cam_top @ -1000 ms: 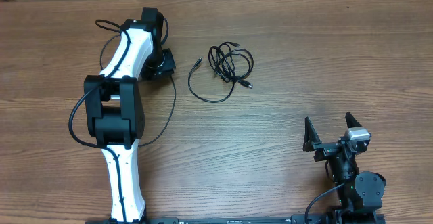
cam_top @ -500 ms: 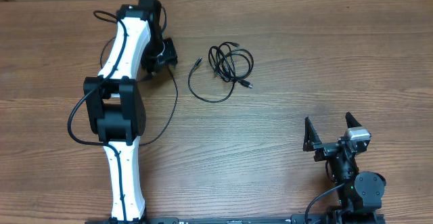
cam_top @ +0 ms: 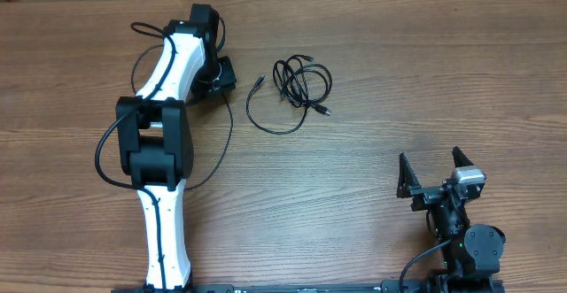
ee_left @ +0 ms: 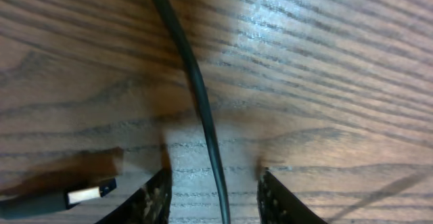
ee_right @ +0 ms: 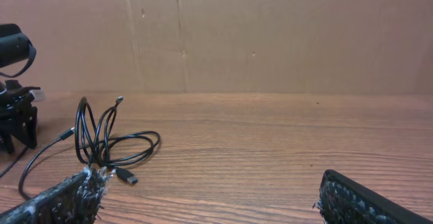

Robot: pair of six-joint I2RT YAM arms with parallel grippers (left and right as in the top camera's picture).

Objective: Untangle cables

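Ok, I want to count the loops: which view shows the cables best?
Overhead: the cables lie fully in frame, loops spread out. Right wrist sees them side-on, loops overlapping. Left wrist shows only a plug and one cord stretch.

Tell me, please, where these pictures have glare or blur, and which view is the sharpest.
Left wrist view: a bright glare patch lies on the brown wooden table, and the whole picture is soft because the camera is very close. Right wrist view: the thin black coiled cables are fairly sharp, but the near jaws at the bottom edge are blurred. Overhead view: even light, no strong glare, the sharpest.
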